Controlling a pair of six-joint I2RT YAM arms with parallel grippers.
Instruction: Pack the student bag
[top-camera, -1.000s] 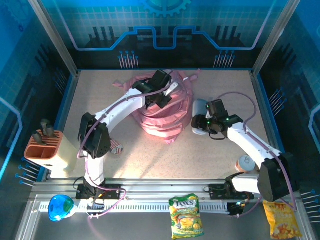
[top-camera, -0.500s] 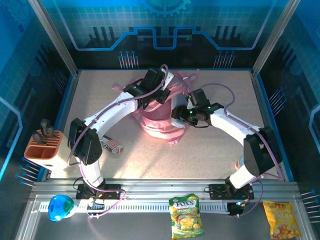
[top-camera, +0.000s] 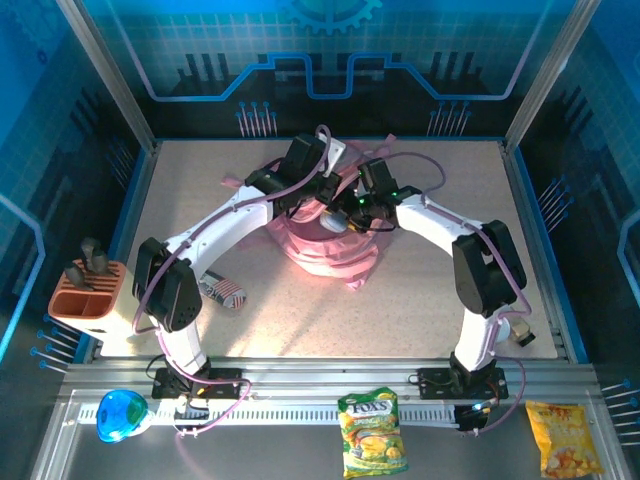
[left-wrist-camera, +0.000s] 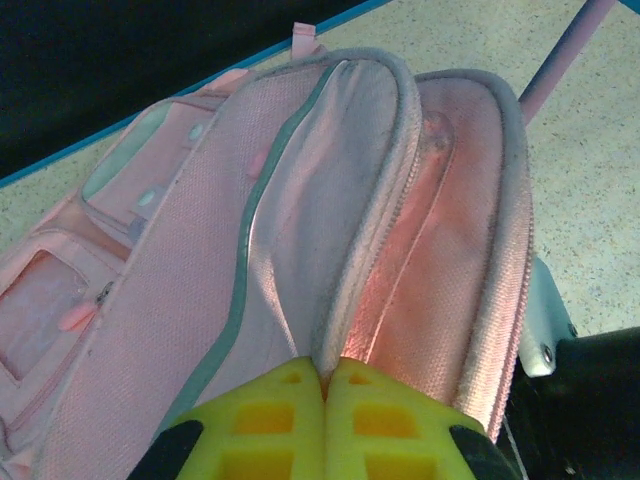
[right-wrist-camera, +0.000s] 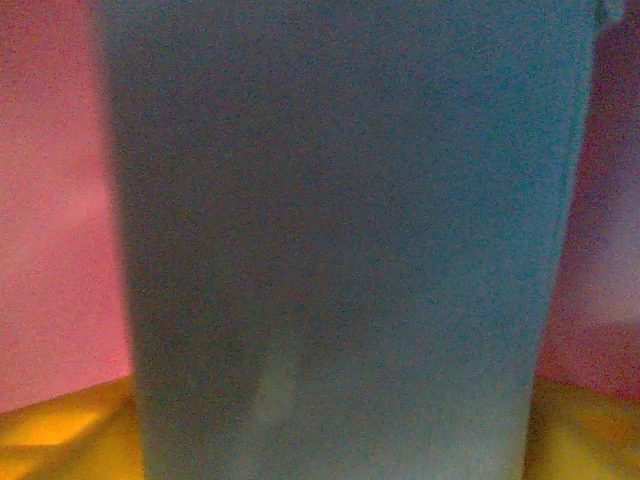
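holder: far left near edge of the table (top-camera: 420, 310), an orange-and-cream holder (top-camera: 95, 300) with dark handles sticking up out of it

blue thing: a shiny blue object (top-camera: 120, 413) sits on the metal rail, nearer than the holder (too small to say what it is)

striped thing: a small striped item (top-camera: 226, 292) lies just beside the left arm

left gripper: the left gripper (left-wrist-camera: 325, 375) has its yellow fingers (left-wrist-camera: 285, 425) pressed together, pinching the fabric edge of the bag's opening and holding it up

student bag: the student bag (top-camera: 325, 250) is mid-table toward the far side, pink and slumped, with both arms reaching over it; the left wrist view looks down its zipped pockets and grey-trimmed rim

right gripper: the right gripper (right-wrist-camera: 330, 440) is over the bag's opening, jaws opening around a pale grey-blue item (right-wrist-camera: 340, 220), with pink fabric on either side of it

pale item from above: a light oval right at the bag's mouth, between the two wrists

snacks: a green snack packet (top-camera: 372, 432) on the rail at centre, a yellow snack packet (top-camera: 563, 438) at near right
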